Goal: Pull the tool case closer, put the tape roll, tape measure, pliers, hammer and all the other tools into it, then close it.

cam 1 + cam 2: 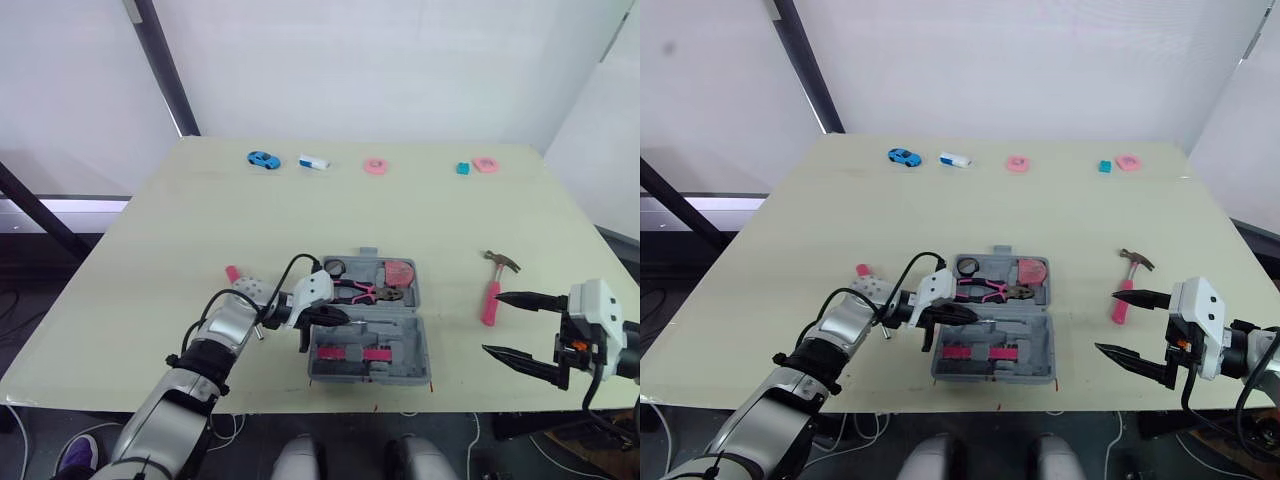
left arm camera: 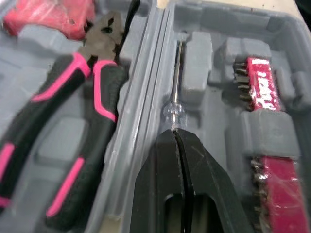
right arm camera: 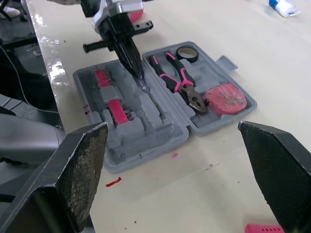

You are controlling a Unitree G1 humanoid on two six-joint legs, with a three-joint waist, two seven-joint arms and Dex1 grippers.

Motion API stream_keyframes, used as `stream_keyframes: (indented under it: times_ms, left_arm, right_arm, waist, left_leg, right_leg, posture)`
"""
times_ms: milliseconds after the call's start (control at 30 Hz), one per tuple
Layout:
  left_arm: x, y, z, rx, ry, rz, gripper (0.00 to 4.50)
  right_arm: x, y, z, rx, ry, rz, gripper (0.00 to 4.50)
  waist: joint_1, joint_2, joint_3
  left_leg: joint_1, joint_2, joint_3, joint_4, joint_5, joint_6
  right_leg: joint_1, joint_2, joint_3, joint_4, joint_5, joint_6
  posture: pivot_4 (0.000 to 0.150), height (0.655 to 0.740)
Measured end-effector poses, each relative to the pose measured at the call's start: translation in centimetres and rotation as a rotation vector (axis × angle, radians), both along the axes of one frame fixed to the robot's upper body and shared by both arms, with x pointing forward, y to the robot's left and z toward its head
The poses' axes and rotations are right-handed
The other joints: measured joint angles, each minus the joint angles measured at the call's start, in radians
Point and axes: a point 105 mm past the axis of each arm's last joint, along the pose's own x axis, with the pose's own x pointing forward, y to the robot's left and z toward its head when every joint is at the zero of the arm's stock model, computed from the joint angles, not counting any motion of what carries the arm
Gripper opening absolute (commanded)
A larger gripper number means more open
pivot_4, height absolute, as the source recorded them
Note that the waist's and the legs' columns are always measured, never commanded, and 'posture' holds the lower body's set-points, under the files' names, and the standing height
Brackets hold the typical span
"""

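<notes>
The grey tool case point(image 1: 405, 362) lies open near the table's front edge. Its far half holds the black tape roll point(image 1: 334, 268), the pink-handled pliers point(image 1: 362, 292) and the pink tape measure point(image 1: 399, 272). Red bit holders point(image 2: 260, 90) sit in the near half. My left gripper point(image 1: 335, 317) is over the case's hinge line, shut on the clear handle of a thin screwdriver point(image 2: 175, 82), whose shaft lies in a slot there. The pink-handled hammer point(image 1: 495, 282) rests on the table right of the case. My right gripper point(image 1: 495, 323) hovers open just in front of the hammer.
A pink item point(image 1: 233, 273) lies on the table beside my left forearm, partly hidden. Along the far edge stand a blue toy car point(image 1: 264, 159), a white and blue object point(image 1: 314, 161), two pink rolls point(image 1: 375, 166) point(image 1: 486, 164) and a teal block point(image 1: 463, 169).
</notes>
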Motion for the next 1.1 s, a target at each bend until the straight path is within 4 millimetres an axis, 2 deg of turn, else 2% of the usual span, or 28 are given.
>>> stream_keyframes:
  times_ms: [267,433,500,567,633,700,767,800,833,867,900,967,1000,1033,1067,1100]
  left_arm:
    - [0.1,-0.5,-0.7,-0.001,-0.03,0.007,0.01]
    - [-1.0,0.2,-0.7,-0.138,0.069,0.109,0.01]
    - [-1.4,0.4,-0.2,-0.193,0.092,0.158,0.01]
    - [-1.0,1.0,1.3,-0.275,0.036,0.239,0.01]
    - [-0.2,2.0,4.0,-0.378,-0.055,0.323,0.01]
    - [-0.9,4.1,4.9,-0.484,-0.082,0.454,0.01]
    - [-1.9,5.7,4.2,-0.518,-0.06,0.557,0.01]
    - [-2.9,7.4,3.6,-0.542,-0.045,0.646,0.01]
    - [-3.3,8.0,3.2,-0.545,-0.031,0.679,0.01]
    - [-3.9,9.0,2.8,-0.551,-0.019,0.726,0.52]
    - [-4.6,9.9,2.5,-0.557,-0.012,0.767,0.7]
    - [-6.2,11.4,2.2,-0.57,-0.008,0.825,1.61]
    - [-7.0,12.3,1.8,-0.565,-0.003,0.858,2.12]
    - [-8.4,14.0,1.0,-0.54,0.012,0.921,2.78]
    - [-9.1,14.9,0.5,-0.522,0.02,0.956,3.07]
    - [-9.3,15.2,0.5,-0.518,0.02,0.966,3.59]
  right_arm:
    - [0.1,0.5,-0.2,0.003,0.014,0.018,4.5]
    - [0.2,0.8,-0.5,0.025,0.022,0.018,4.5]
    - [0.3,1.2,-0.7,0.06,0.024,0.012,4.5]
    - [0.7,1.9,-0.8,0.109,0.012,0.004,4.5]
    - [1.3,2.6,-0.9,0.149,-0.006,-0.011,4.5]
    - [3.0,3.6,-0.7,0.234,-0.084,-0.077,4.5]
    - [4.0,4.4,-2.0,0.259,-0.082,-0.121,4.5]
    - [4.7,4.6,-2.7,0.276,-0.093,-0.172,4.5]
    - [4.8,4.3,-3.3,0.267,-0.086,-0.196,4.5]
    - [5.1,3.9,-3.8,0.249,-0.084,-0.223,4.5]
    - [5.2,3.3,-4.2,0.237,-0.086,-0.254,4.5]
    - [4.6,2.3,-4.7,0.226,-0.082,-0.276,4.5]
    - [4.2,1.4,-4.9,0.209,-0.076,-0.291,4.5]
    - [3.4,-0.4,-5.8,0.179,-0.043,-0.33,4.5]
    - [3.1,-1.5,-6.2,0.164,-0.025,-0.363,4.5]
    - [3.0,-1.9,-6.4,0.163,-0.02,-0.374,4.5]
  waist:
    - [0.006,0.009,-0.013]
    - [-0.001,0.01,-0.013]
    - [-0.004,0.009,-0.012]
    - [-0.008,0.008,-0.012]
    - [-0.009,0.009,-0.011]
    - [-0.023,0.006,-0.012]
    - [-0.025,0.008,-0.011]
    - [-0.028,0.008,-0.011]
    - [-0.027,0.009,-0.011]
    - [-0.02,0.009,-0.01]
    - [-0.013,0.009,-0.01]
    - [-0.005,0.009,-0.01]
    - [-0.003,0.009,-0.01]
    - [-0.003,0.009,-0.01]
    - [-0.003,0.008,-0.01]
    - [-0.003,0.008,-0.01]
  left_leg:
    - [0.002,0.0,0.001,0.001,0.0,0.0]
    - [0.001,0.001,0.001,0.001,0.0,0.0]
    - [0.0,0.002,0.0,0.001,0.0,0.0]
    - [0.0,0.002,0.0,0.001,0.0,0.0]
    - [0.001,0.002,0.001,0.001,0.0,0.0]
    - [0.003,0.005,0.001,0.001,0.0,0.0]
    - [0.002,0.004,0.003,-0.001,0.0,0.0]
    - [0.002,0.005,0.003,-0.001,0.0,0.0]
    - [0.002,0.004,0.003,-0.002,0.0,0.0]
    - [0.001,0.004,0.003,-0.003,0.0,0.0]
    - [0.001,0.004,0.003,-0.002,0.0,0.0]
    - [0.001,0.004,0.004,-0.002,0.0,0.0]
    - [0.001,0.004,0.004,-0.003,0.0,0.0]
    - [0.001,0.004,0.005,-0.003,0.0,0.0]
    - [0.001,0.003,0.005,-0.003,0.0,0.0]
    - [0.001,0.004,0.005,-0.003,0.0,0.0]
  right_leg:
    - [0.002,-0.001,0.001,0.0,-0.001,0.001]
    - [0.001,0.0,0.0,0.0,0.0,0.001]
    - [0.001,0.0,0.0,0.0,0.001,0.002]
    - [0.001,0.0,0.0,0.0,0.001,0.002]
    - [0.001,0.0,0.0,0.0,0.001,0.002]
    - [0.001,0.001,0.002,0.0,0.001,0.002]
    - [0.0,0.001,0.001,0.0,0.001,0.001]
    - [-0.001,0.001,0.001,0.0,0.001,0.001]
    - [-0.001,0.0,0.001,0.0,0.001,0.001]
    - [-0.002,0.0,0.001,0.0,0.001,0.001]
    - [-0.001,-0.001,0.001,-0.001,0.001,0.0]
    - [-0.001,-0.002,0.001,-0.001,-0.001,-0.002]
    - [-0.001,-0.003,0.001,-0.002,-0.001,-0.002]
    - [-0.001,-0.004,0.002,-0.003,-0.001,-0.002]
    - [-0.001,-0.004,0.001,-0.003,-0.001,-0.002]
    - [-0.001,-0.003,0.001,-0.003,-0.002,-0.002]
  posture:
    - [0.15,0.74]
    - [0.15,0.74]
    - [0.15,0.74]
    - [0.15,0.74]
    - [0.15,0.74]
    - [0.15,0.74]
    - [0.15,0.74]
    - [0.15,0.74]
    - [0.15,0.74]
    - [0.15,0.74]
    - [0.15,0.74]
    - [0.15,0.74]
    - [0.15,0.74]
    - [0.15,0.74]
    - [0.15,0.74]
    - [0.15,0.74]
